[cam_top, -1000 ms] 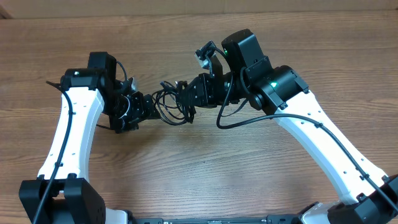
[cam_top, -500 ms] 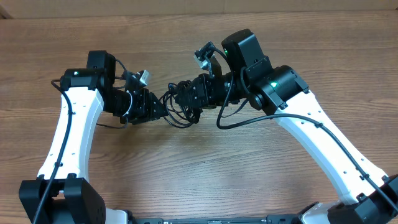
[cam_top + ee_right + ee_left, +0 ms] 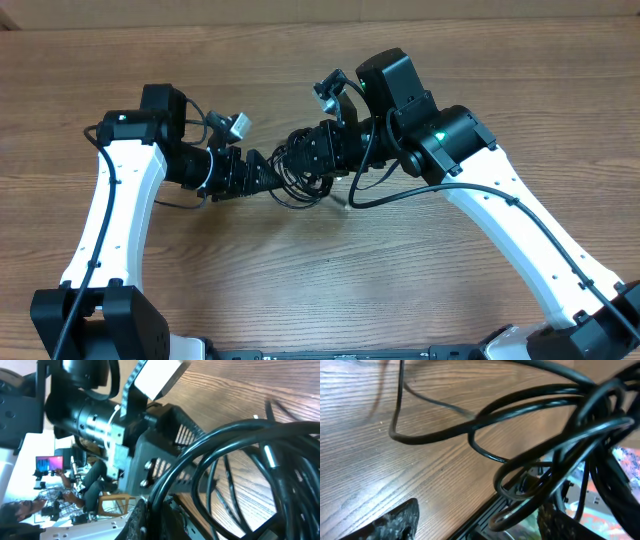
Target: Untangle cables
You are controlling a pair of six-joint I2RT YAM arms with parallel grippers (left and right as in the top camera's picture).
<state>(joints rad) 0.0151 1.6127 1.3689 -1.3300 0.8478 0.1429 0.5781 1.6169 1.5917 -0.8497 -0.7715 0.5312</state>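
I read the right gripper (image 3: 303, 157) as clenched on the cables (image 3: 290, 188); the tangled black bundle sits upper centre in the overhead view; left gripper (image 3: 263, 172) released, fingers (image 3: 395, 521) spread at the loops.

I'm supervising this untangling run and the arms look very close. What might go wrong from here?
The left end effector and right end effector nearly meet, so they may collide. Several loops of the cables cross inside the left's open jaws while the right is shut on the bundle; closing could grab many strands and tighten the tangle.
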